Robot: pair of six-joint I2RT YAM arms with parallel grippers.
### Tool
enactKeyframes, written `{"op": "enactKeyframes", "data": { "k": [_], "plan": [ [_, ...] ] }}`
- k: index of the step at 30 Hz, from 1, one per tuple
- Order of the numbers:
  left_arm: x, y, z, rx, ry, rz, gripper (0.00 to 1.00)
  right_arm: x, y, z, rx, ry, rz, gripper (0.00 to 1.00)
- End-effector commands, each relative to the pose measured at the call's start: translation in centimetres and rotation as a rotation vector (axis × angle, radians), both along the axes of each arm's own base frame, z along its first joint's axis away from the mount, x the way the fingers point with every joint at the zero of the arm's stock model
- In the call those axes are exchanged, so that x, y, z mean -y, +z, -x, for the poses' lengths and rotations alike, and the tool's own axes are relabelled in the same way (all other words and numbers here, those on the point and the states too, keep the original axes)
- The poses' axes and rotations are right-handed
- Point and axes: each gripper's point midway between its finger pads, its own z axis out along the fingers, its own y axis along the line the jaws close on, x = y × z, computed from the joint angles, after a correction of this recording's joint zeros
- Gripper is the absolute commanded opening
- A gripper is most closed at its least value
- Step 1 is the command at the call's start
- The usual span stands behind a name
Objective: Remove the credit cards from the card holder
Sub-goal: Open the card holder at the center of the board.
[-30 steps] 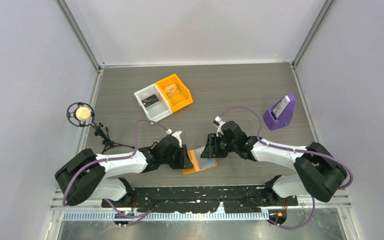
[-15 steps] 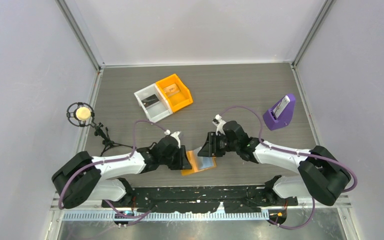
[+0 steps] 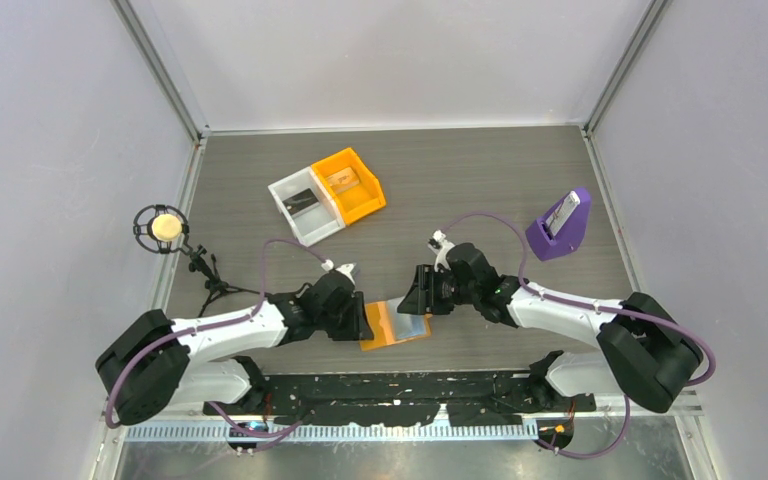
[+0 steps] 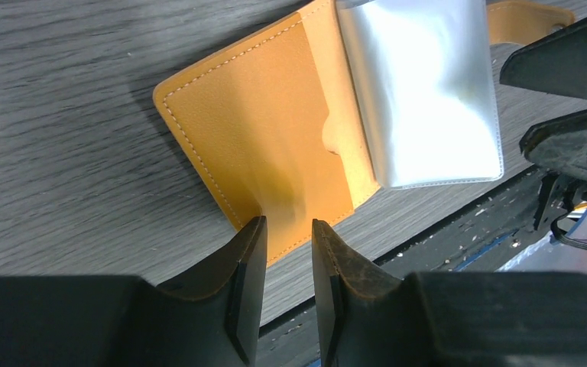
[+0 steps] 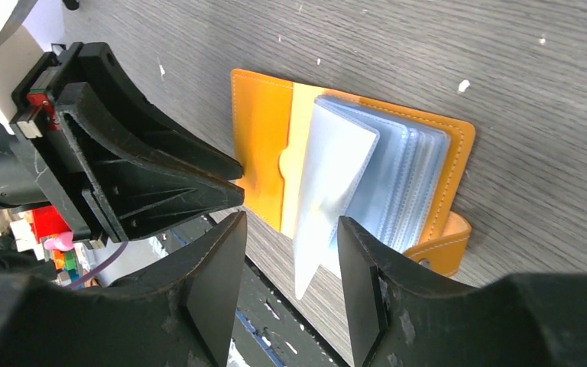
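Table [image 3: 480, 170], grey woodgrain, bears card holder [image 3: 392, 330]; walls [image 3: 50, 150] pale.

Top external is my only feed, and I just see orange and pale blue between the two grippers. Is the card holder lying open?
Observer: Yes. The right wrist view shows the card holder spread open on the table, with its clear sleeves fanned upward.
Operator: Where does the right gripper stand against those sleeves?
Observer: The right gripper is open. Its jaws sit either side of one raised sleeve's edge and are not pinching it.
Operator: And the left one?
Observer: The left gripper has its jaws narrowly apart at the card holder's near edge. I cannot tell whether they press it down.
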Motion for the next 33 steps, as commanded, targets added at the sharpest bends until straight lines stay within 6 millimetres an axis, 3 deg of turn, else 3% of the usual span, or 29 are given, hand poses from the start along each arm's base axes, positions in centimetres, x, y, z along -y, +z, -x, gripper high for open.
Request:
{"op": "enactKeyframes", "data": {
  "k": [1, 12, 17, 26, 30, 33],
  "plan": [
    [-0.3, 0.1, -0.6, 0.035, -0.008, -0.024, 0.30, 0.7, -0.6, -0.7, 0.028, -0.034, 0.038, 0.56],
    [1.2, -0.7, -0.4, 0.002, -0.047, 0.009, 0.30, 1.4, -3.4, -1.4, 0.015, -0.063, 0.114, 0.61],
    [1.4, -0.7, -0.5, 0.007, -0.047, 0.021, 0.30, 1.2, -3.6, -1.2, 0.003, -0.053, 0.105, 0.59],
    [2.5, -1.0, -0.4, -0.017, -0.059, 0.066, 0.30, -1.4, 0.3, -0.8, 0.007, -0.026, -0.069, 0.57],
    [3.0, -0.6, -0.6, -0.005, -0.054, 0.094, 0.29, -3.1, 1.0, 0.5, -0.015, 0.005, -0.135, 0.56],
    [2.9, -0.1, -0.8, 0.005, -0.045, 0.095, 0.29, -2.7, 1.2, 0.1, 0.009, -0.001, -0.100, 0.58]
  ]
}}
